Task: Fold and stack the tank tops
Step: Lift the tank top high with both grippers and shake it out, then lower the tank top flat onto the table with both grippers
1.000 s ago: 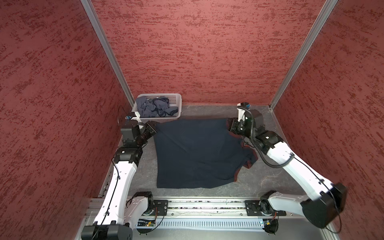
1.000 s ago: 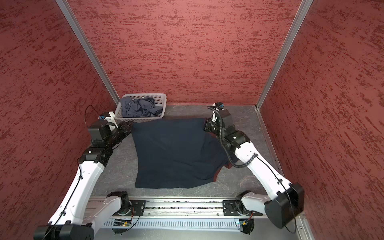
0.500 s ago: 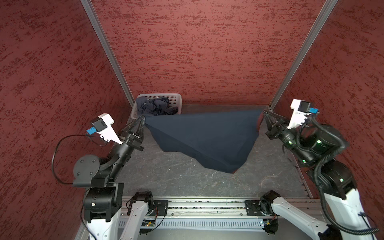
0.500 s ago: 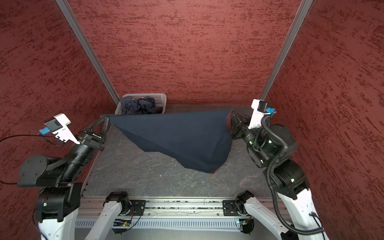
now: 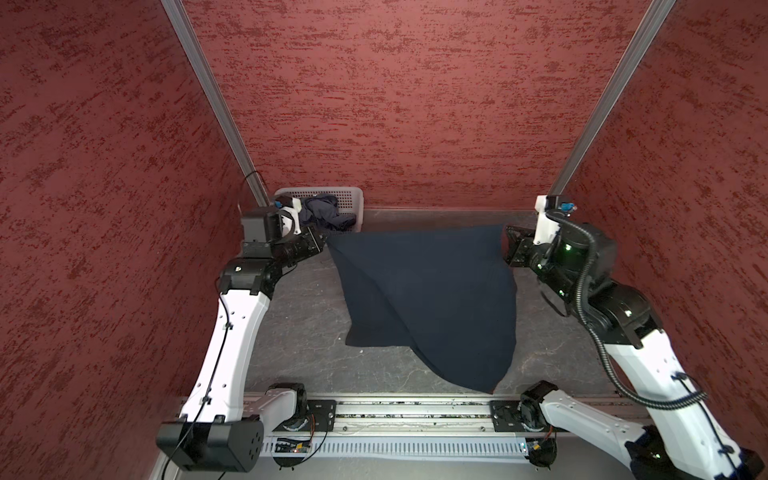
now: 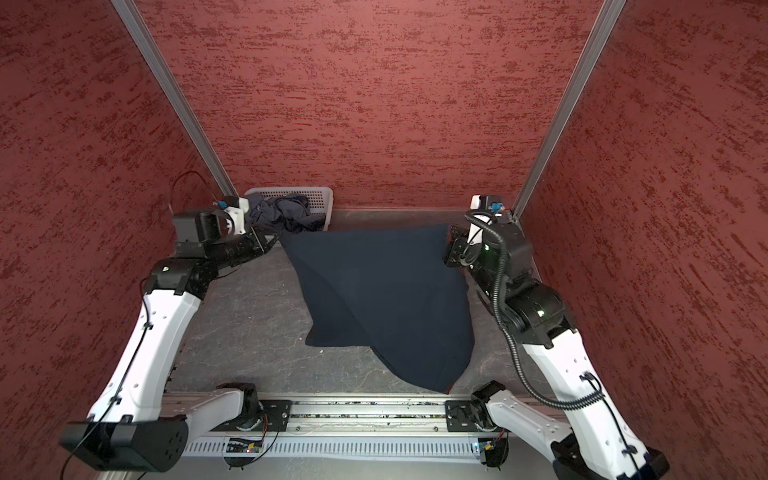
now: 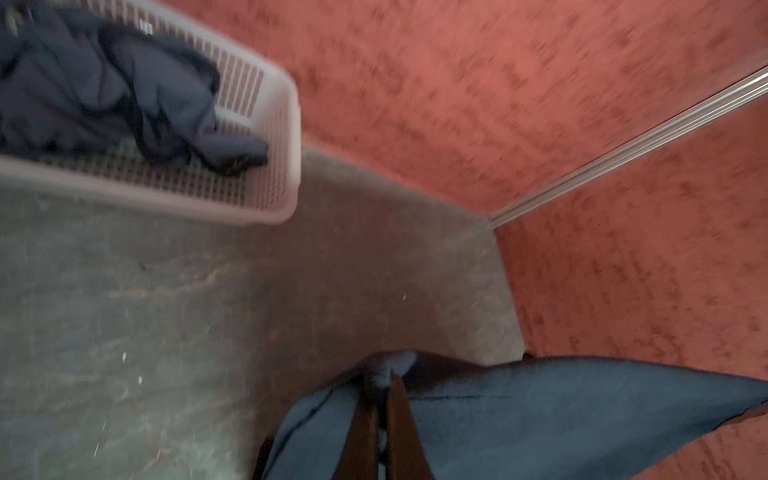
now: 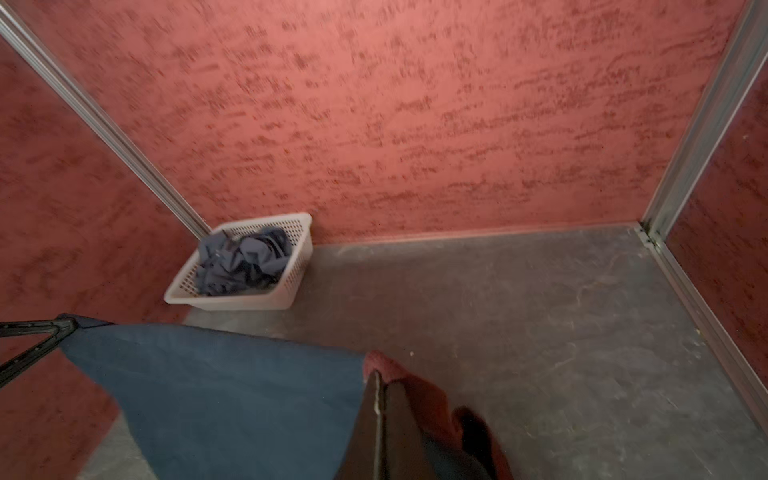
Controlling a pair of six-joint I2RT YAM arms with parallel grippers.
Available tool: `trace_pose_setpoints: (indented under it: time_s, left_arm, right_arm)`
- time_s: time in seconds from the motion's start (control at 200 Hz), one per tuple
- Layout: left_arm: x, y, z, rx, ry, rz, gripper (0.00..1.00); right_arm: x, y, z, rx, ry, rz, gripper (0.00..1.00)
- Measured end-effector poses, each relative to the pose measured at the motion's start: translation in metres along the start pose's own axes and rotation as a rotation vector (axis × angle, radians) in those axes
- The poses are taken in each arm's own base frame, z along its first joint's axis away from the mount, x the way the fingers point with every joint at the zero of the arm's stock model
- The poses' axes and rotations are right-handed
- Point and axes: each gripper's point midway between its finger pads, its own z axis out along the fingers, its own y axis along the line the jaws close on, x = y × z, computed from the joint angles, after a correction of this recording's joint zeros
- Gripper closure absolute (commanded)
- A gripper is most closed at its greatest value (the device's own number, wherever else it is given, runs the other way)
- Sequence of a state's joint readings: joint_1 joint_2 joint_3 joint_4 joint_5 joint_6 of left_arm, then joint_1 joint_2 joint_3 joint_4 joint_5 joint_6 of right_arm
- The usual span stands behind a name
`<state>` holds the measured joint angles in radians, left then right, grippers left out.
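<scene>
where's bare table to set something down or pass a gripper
Free: the table between the left arm and the navy tank top; the strip along the back wall right of the basket. Crowded: the middle under the top, and the basket corner by the left gripper.

The span between the left gripper and the right gripper is filled by the hanging navy tank top. Just behind the left gripper, passage is blocked by the white basket. Behind the right gripper, bare table is left open up to the back wall.
</scene>
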<state>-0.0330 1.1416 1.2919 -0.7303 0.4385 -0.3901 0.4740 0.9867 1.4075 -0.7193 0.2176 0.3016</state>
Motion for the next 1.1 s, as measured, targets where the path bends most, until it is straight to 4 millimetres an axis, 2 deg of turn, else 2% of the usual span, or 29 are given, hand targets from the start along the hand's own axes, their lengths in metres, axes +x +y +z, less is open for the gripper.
trace_pose_setpoints:
  time_s: [0.045, 0.11, 0.306, 0.391, 0.456, 0.576, 0.646, 0.701, 0.812, 0.907, 0.942, 1.002, 1.047, 1.102]
  left_arm:
    - [0.010, 0.000, -0.003, 0.001, 0.015, 0.005, 1.00]
    - [0.013, -0.014, -0.023, 0.048, -0.035, 0.041, 1.00]
    - [0.008, -0.090, -0.142, 0.310, -0.404, 0.271, 1.00]
    - [0.010, -0.112, -0.182, 0.385, -0.519, 0.346, 1.00]
    - [0.013, -0.122, -0.198, 0.421, -0.561, 0.380, 1.00]
    - [0.014, -0.133, -0.214, 0.460, -0.592, 0.411, 1.00]
    - [0.013, -0.139, -0.222, 0.474, -0.612, 0.425, 1.00]
    - [0.011, -0.142, -0.228, 0.481, -0.631, 0.433, 1.00]
    - [0.000, -0.141, -0.232, 0.456, -0.671, 0.418, 1.00]
    - [-0.020, -0.133, -0.215, 0.396, -0.662, 0.372, 1.00]
    - [-0.029, -0.128, -0.202, 0.368, -0.644, 0.350, 1.00]
    - [-0.044, -0.114, -0.168, 0.311, -0.586, 0.300, 1.00]
    - [-0.053, -0.099, -0.136, 0.264, -0.527, 0.254, 1.00]
    - [-0.059, -0.073, -0.089, 0.190, -0.431, 0.180, 1.00]
  right_arm:
    - [0.003, -0.001, 0.000, 0.004, 0.012, -0.010, 1.00]
    - [-0.002, -0.001, -0.010, -0.011, -0.013, -0.016, 1.00]
    - [-0.031, 0.009, -0.070, -0.130, -0.150, -0.005, 1.00]
    - [-0.042, 0.015, -0.098, -0.198, -0.202, -0.002, 1.00]
    - [-0.054, 0.019, -0.122, -0.245, -0.251, 0.001, 1.00]
    - [-0.075, 0.024, -0.159, -0.306, -0.337, 0.008, 1.00]
    - [-0.084, 0.026, -0.170, -0.321, -0.366, 0.011, 1.00]
    - [-0.087, 0.026, -0.171, -0.319, -0.371, 0.012, 1.00]
    - [-0.093, 0.023, -0.154, -0.263, -0.358, 0.019, 1.00]
    - [-0.092, 0.016, -0.116, -0.162, -0.310, 0.013, 1.00]
    - [-0.088, 0.014, -0.097, -0.120, -0.283, 0.005, 1.00]
    - [-0.077, 0.009, -0.059, -0.043, -0.225, -0.014, 1.00]
    - [-0.065, 0.004, -0.029, 0.012, -0.175, -0.032, 1.00]
    - [-0.044, -0.003, 0.009, 0.071, -0.104, -0.048, 1.00]
